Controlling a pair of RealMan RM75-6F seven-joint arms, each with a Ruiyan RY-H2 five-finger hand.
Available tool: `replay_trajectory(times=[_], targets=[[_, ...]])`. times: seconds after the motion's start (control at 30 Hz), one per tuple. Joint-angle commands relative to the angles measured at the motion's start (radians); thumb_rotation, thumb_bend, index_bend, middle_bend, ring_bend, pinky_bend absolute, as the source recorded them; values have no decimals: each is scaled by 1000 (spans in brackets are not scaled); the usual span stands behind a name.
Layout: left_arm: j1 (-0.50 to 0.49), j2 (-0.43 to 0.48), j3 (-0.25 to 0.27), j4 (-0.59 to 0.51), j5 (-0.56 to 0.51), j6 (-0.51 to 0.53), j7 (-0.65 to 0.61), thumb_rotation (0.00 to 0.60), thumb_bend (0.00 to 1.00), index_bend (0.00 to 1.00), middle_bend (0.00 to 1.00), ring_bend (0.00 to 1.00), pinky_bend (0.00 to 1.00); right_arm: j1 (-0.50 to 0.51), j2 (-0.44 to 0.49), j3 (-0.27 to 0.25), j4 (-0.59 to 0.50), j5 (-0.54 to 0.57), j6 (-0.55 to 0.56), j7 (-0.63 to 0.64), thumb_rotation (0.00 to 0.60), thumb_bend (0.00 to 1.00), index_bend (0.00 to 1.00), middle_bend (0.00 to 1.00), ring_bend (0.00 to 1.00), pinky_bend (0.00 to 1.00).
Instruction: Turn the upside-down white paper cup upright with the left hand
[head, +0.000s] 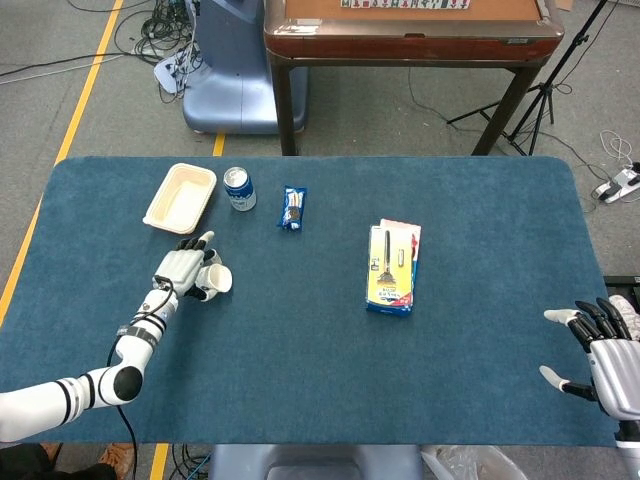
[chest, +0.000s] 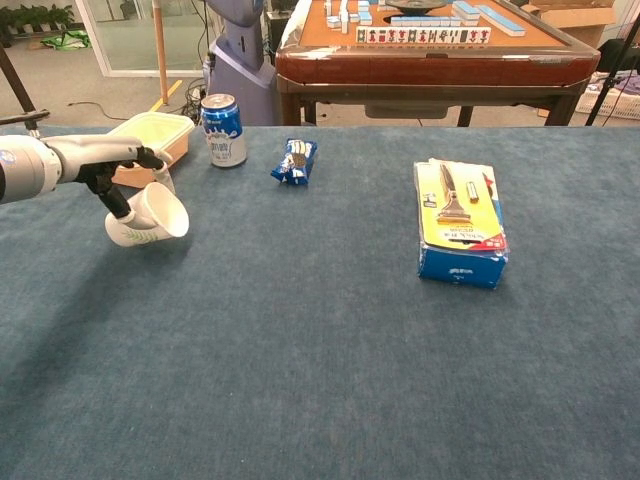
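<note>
The white paper cup (chest: 150, 215) (head: 216, 280) is held by my left hand (head: 185, 271) (chest: 112, 176) at the left of the blue table. It is tilted, mouth facing right and slightly upward, with its base near the cloth. The hand's fingers wrap the cup from above and behind. My right hand (head: 598, 345) hovers above the table's near right corner, fingers spread and holding nothing; the chest view does not show it.
A cream food tray (head: 180, 197) (chest: 150, 137) and a blue drink can (head: 239, 188) (chest: 223, 129) stand just beyond the cup. A small blue snack packet (head: 292, 208) (chest: 295, 161) lies further right. A blue and yellow box (head: 392, 267) (chest: 460, 220) sits mid-table.
</note>
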Motion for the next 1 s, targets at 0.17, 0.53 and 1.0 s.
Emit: replay_trajectory(times=[0.17,0.53,1.0], targets=[[104,19,-86,36,196,-102,-372,600,228,361,0,0,0,1,1,1,-7,-1,-1,-8,600,53,298,292,137,74],[165,-38,-117,130,368,-141,-684,600,229,360,0,0,0,-1,2,3,-13,4,-1,-16,600,54,298,292,137,74],[202,-82,-53,260,592,-104,-946,600,228,349,0,0,0,-8,5,2,-11,0,9,-10,600,53,298,292,136,75]])
